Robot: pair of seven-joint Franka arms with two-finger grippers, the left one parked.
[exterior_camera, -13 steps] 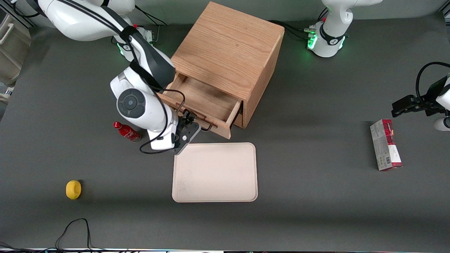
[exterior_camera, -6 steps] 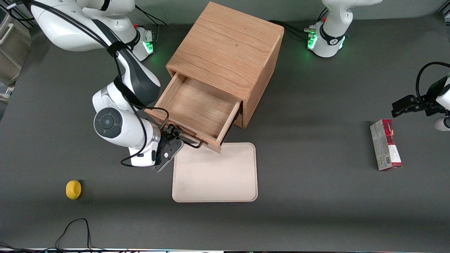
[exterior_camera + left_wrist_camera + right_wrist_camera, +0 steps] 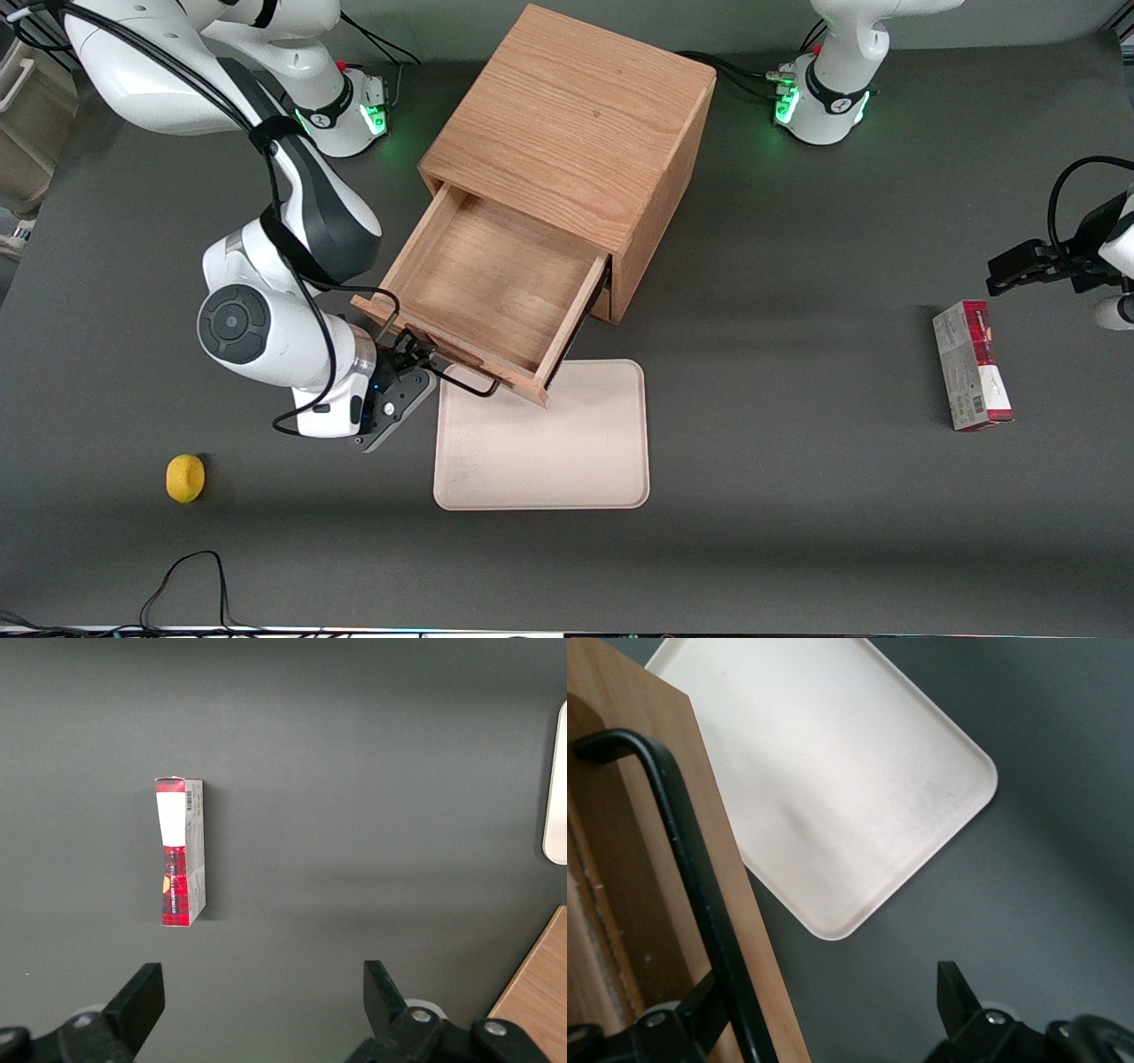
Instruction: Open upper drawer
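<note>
The upper drawer (image 3: 492, 283) of the oak cabinet (image 3: 576, 115) stands pulled far out toward the front camera, and its inside is empty. Its thin black bar handle (image 3: 461, 381) runs along the drawer front above the edge of the tray. My right gripper (image 3: 412, 350) is at the handle's end toward the working arm. In the right wrist view the gripper (image 3: 833, 992) is open wide. One finger (image 3: 709, 1010) lies against the handle bar (image 3: 682, 859) by the drawer front (image 3: 602, 886), the other stands free over the table. The lower drawer is hidden under the upper one.
A beige tray (image 3: 549, 443) lies just nearer the front camera than the drawer and shows in the right wrist view (image 3: 833, 771). A yellow fruit (image 3: 185, 478) lies toward the working arm's end. A red and grey box (image 3: 970, 365) lies toward the parked arm's end.
The upper drawer has slid much farther out toward the front camera, and my gripper moved with its handle. The arm now covers the red bottle seen earlier.
</note>
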